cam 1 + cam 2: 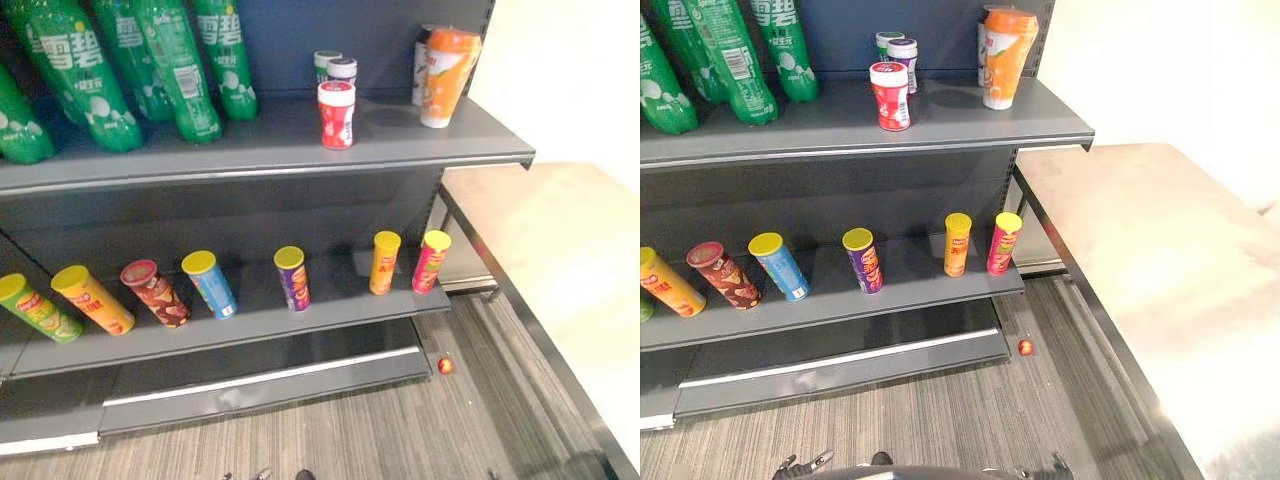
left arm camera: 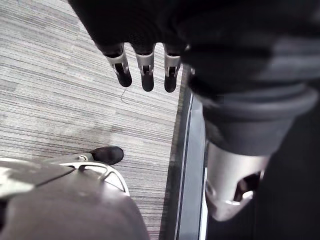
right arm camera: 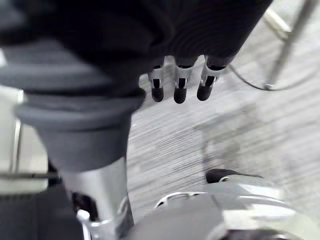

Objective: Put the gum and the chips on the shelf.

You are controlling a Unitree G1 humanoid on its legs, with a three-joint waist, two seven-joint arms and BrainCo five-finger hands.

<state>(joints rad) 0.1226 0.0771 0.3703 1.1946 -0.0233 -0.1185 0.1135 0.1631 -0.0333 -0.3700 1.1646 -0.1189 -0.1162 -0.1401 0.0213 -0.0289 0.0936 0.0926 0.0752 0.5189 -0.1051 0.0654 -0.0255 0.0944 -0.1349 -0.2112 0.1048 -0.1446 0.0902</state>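
While upright, red-and-white gum bottle [image 1: 336,115]

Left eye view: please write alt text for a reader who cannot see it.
Seven chip cans stand in a row on the lower board of a grey shelf; on its upper board three gum jars stand between green bottles and an orange bottle. A small red thing lies on the floor by the shelf's foot.

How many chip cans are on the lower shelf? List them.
7 along the lower shelf, left to right: green, orange, brown, blue, purple, yellow, pink. More may lie past the left edge.
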